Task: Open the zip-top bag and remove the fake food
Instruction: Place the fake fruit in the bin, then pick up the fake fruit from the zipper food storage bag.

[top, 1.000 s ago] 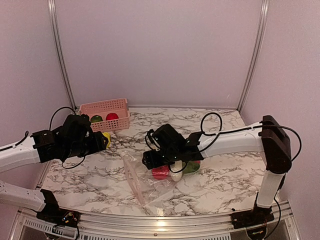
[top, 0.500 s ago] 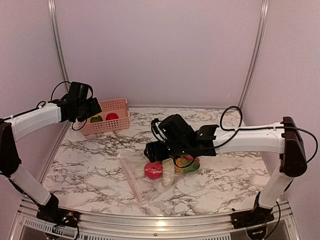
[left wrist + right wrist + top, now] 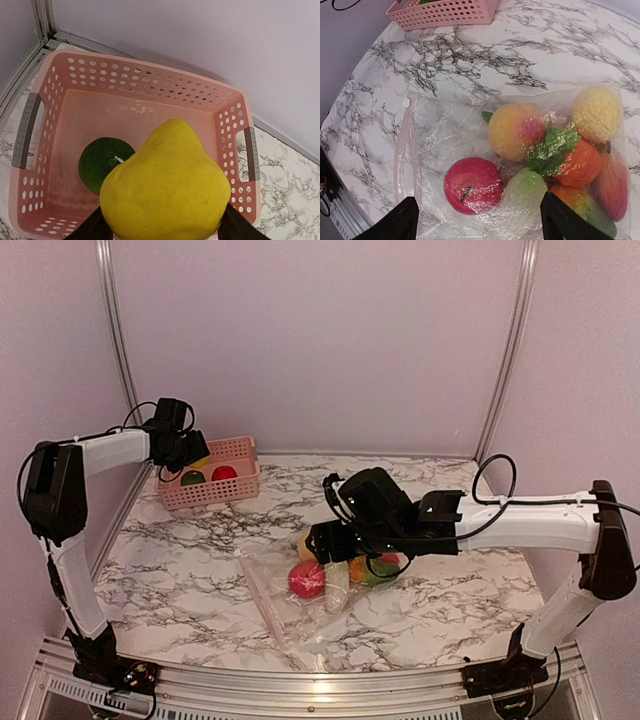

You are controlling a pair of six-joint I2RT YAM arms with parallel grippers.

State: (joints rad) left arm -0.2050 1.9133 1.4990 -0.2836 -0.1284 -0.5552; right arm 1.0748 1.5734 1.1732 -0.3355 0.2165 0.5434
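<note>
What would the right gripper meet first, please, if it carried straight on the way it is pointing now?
Most likely the film of the zip-top bag, which lies over the red apple and a pale green fruit ahead of the open right gripper; depth is hard to judge.

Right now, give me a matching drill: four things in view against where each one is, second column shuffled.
1 yellow pear
2 red apple
3 green fruit
4 right claw

A inside zip-top bag
B on pink basket floor
C open above that bag
D gripped in left claw

Pairs: 1-D, 2-A, 3-B, 4-C
</note>
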